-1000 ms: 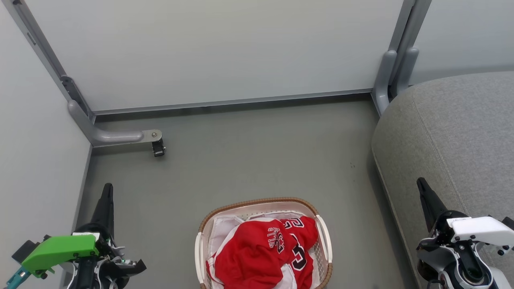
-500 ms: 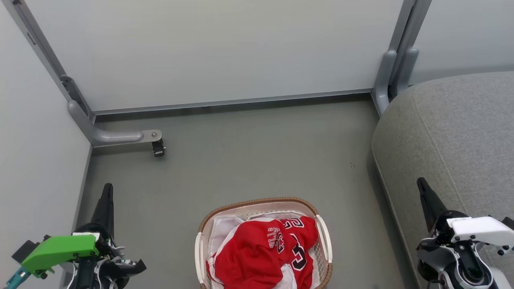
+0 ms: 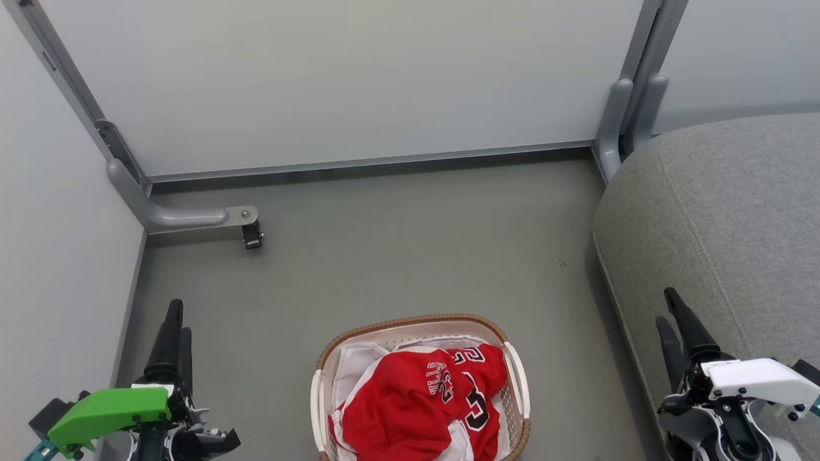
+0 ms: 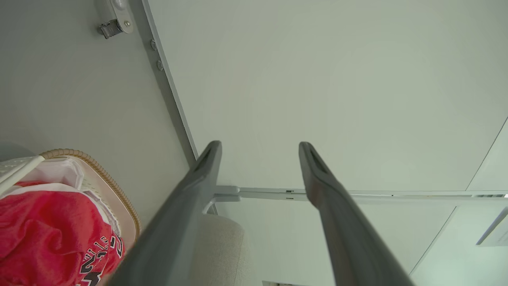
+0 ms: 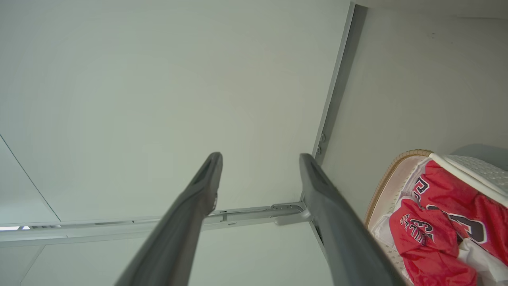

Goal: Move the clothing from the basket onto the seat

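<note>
The basket [image 3: 410, 320], white with a brown woven rim, stands on the floor at the bottom centre of the head view. The red clothing [image 3: 410, 403] with white trim and black lettering is heaped inside it. The grey seat [image 3: 737, 211] fills the right side. My left gripper [image 3: 179, 317] is open at the lower left, well left of the basket, with nothing between its fingers. My right gripper [image 3: 665, 306] is open over the seat's front edge, also holding nothing. The left wrist view shows its gripper [image 4: 260, 145] spread, with the clothing [image 4: 47, 230] at lower left. The right wrist view shows its gripper [image 5: 260, 155] spread, with the clothing [image 5: 432, 234] at lower right.
Pale partition walls close off the back and left. A grey metal foot with a small caster [image 3: 252, 234] juts onto the floor at the back left. A grey post [image 3: 631, 115] stands behind the seat's corner. Bare grey floor [image 3: 416, 250] lies beyond the basket.
Both grippers have gone from shut to open, each now showing two separate fingers. Both have slipped slightly lower in the head view. The basket and clothing have not moved.
</note>
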`<state>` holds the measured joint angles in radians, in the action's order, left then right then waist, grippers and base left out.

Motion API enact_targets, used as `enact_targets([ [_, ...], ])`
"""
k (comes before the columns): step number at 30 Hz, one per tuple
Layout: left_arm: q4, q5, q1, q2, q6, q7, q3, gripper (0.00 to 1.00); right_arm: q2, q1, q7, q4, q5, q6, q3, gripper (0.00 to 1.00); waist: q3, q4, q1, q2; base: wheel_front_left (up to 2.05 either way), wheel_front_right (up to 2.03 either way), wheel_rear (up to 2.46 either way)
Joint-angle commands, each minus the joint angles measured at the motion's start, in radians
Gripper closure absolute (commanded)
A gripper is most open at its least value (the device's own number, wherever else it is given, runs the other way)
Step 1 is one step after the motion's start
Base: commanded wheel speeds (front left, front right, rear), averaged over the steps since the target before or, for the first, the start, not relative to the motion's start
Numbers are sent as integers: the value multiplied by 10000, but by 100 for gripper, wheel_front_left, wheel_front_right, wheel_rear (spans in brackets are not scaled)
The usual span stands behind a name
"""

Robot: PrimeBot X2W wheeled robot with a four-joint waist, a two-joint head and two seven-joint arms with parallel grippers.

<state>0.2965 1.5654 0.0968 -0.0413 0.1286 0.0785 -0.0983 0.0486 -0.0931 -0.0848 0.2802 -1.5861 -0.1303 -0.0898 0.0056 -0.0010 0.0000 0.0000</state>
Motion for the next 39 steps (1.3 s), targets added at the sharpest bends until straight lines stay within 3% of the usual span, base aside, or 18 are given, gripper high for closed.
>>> enact_targets([
  [1, -133, -370, 307, -122, 3, -118, 13, 0, 188, -315, 160, -196, 241, -2, 121, 0, 6, -5, 0, 0, 0, 0, 0],
  [23, 488, -5063, 513, -462, 10, -1062, 538, 0, 760, -791, 1120, 297, 3889, -3, 973, 0, 85, -62, 0, 0, 0, 0, 0],
  [39, 1014, -7903, 583, -668, 1, -1630, 847, 0, 994, -1074, 1684, 817, 6375, -3, 1559, 0, 113, -122, 0, 0, 0, 0, 0],
])
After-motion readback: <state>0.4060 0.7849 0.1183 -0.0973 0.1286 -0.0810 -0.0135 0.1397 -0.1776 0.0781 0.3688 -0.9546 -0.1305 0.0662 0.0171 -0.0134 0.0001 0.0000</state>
